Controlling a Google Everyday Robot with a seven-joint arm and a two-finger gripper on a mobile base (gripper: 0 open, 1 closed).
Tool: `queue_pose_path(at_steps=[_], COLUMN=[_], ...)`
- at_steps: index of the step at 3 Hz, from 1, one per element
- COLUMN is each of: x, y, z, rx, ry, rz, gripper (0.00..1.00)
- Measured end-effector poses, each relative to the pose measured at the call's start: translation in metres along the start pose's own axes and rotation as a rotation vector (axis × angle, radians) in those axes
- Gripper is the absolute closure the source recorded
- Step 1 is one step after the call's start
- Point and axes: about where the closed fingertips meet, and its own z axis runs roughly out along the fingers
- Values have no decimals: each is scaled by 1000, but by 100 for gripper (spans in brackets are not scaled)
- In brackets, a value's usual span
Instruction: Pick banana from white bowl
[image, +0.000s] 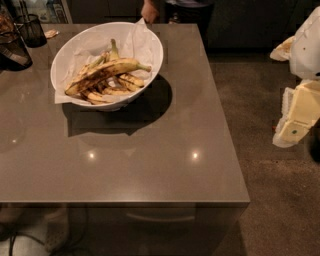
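Observation:
The banana (106, 70) is long and curved, yellow with heavy brown streaks, its stem tip pointing right. It lies on top of several shorter browned banana pieces (116, 88) in the white bowl (156, 46), which is lined with crumpled white paper and stands on the far left part of the table. My gripper (289, 131), cream and white, hangs at the right edge of the view, beyond the table's right edge and over the floor, far from the bowl.
The bowl stands on a glossy grey-brown table (150, 160). Two dark wire cups (31, 29) (12, 50) stand at its far left corner. A person's hand (149, 11) shows behind the table's far edge. Speckled floor (270, 200) lies to the right.

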Motion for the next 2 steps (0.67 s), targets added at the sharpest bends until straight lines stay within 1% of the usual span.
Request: queue_pose_path(at_steps=[1,2], x=[-3,-20], y=[-2,-18], z=[-1,13], rx=[7,-18], ry=[-4,10], rz=[-4,-42], gripper=[0,0])
